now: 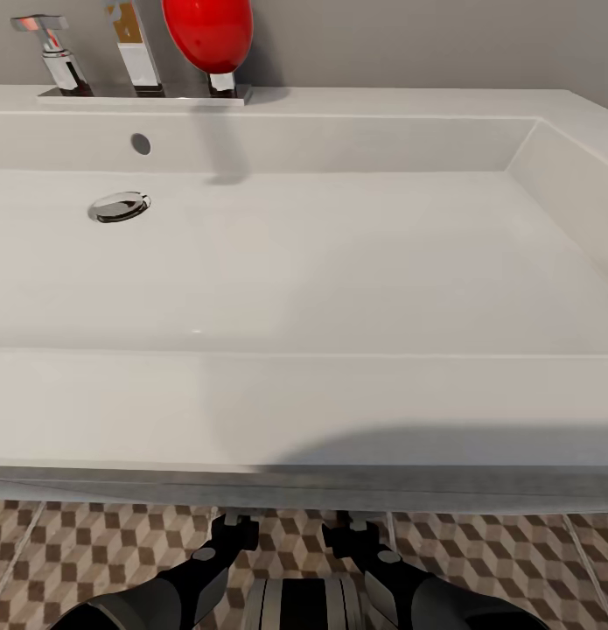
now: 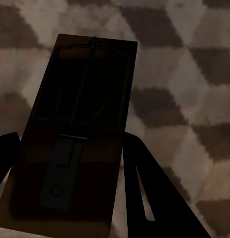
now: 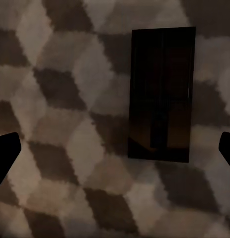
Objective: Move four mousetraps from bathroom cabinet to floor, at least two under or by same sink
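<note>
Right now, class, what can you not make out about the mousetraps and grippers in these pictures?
Head view: the sink hides the floor beneath it and the fingertips of left gripper and right gripper.
Left wrist view: shadow leaves unclear whether the left gripper's fingers touch the mousetrap.
Right wrist view: the second mousetrap is too dark to show its wire parts.

Glossy black arms, grey round joint caps; black claw (image 1: 236, 531) fingers; white-and-black striped trunk.
</note>
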`<state>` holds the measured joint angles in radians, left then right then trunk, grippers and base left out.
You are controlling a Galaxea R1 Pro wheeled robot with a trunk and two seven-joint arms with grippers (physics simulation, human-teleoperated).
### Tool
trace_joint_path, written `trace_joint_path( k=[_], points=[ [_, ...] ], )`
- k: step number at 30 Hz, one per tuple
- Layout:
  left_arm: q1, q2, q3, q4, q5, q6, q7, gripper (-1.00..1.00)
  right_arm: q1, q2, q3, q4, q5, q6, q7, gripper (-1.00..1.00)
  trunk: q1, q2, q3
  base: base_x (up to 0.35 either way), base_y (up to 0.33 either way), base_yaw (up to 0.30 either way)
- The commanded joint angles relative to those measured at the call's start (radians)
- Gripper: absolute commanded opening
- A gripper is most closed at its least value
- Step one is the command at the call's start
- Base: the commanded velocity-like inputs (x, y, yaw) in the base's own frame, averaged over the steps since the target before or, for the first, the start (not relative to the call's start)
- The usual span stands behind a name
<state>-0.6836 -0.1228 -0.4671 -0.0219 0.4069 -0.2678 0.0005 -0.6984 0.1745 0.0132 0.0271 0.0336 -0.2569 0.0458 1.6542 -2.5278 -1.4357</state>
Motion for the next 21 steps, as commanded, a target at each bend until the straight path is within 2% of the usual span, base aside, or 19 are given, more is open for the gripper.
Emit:
trace_joint_path(
  k=[1,13,21],
  points=[
    [-0.001,-0.001,-0.008,0.001,0.006,-0.004,0.001,-1.00,-0.001,0.000,0.001,0.003,0.003,-0.005,0.000,1.00,0.000,0.000,-0.001,0.000,0.000,0.000],
    [-0.001,-0.001,-0.008,0.000,0.005,-0.017,0.002,-1.00,-0.001,0.000,0.001,0.003,0.003,-0.005,0.000,1.00,0.000,0.000,-0.001,0.000,0.000,0.000],
    [-0.001,0.000,-0.008,0.002,0.007,-0.064,0.010,-1.00,-0.001,0.000,0.001,0.003,0.003,-0.005,0.000,1.00,0.000,0.000,-0.001,0.000,0.000,0.000]
  ],
)
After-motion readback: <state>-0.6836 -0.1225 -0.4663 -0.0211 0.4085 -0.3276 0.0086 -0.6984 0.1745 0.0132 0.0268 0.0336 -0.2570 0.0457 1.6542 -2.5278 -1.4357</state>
